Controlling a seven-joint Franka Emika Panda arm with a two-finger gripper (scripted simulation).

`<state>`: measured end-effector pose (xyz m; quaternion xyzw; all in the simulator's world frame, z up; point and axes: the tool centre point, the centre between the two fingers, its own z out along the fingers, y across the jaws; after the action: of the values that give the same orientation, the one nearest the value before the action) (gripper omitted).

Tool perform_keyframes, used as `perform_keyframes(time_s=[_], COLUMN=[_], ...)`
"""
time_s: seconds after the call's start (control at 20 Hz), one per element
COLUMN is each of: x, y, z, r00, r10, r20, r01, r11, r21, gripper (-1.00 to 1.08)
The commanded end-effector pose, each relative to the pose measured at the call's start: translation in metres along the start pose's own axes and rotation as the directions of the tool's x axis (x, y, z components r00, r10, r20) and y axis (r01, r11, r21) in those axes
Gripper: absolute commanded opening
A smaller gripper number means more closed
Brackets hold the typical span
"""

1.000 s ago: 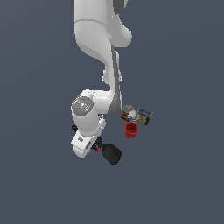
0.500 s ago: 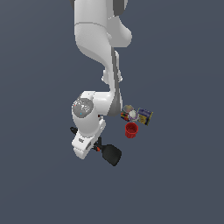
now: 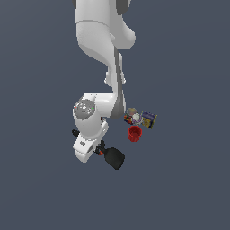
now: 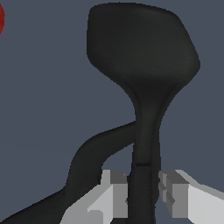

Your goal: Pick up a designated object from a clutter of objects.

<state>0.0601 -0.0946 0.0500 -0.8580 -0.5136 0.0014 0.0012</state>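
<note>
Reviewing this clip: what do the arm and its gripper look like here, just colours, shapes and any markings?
The arm is glossy white with rounded, bulbous links and dark grey bands at the joints. One joint cap is a grey disc carrying a small green dot. The gripper has blocky, angular fingers, light grey outside with darker grey inner pads. No cables show, and any lettering is too small to read.
</note>
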Motion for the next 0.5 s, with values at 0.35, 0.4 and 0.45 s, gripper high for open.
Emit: perform_keyframes(time_s=[0.35, 0.4, 0.45], x=[-0.008, -0.009, -0.01], y=[0.002, 0.002, 0.002], z=[-0.054, -0.063, -0.072], r00=[1.0, 1.0, 1.0], r10=[0.0, 0.0, 0.0], r20=[-0.001, -0.001, -0.001], r01=[0.0, 0.0, 0.0], r11=[1.0, 1.0, 1.0], r21=[-0.003, -0.003, -0.003], gripper=[-1.0, -1.0, -1.0])
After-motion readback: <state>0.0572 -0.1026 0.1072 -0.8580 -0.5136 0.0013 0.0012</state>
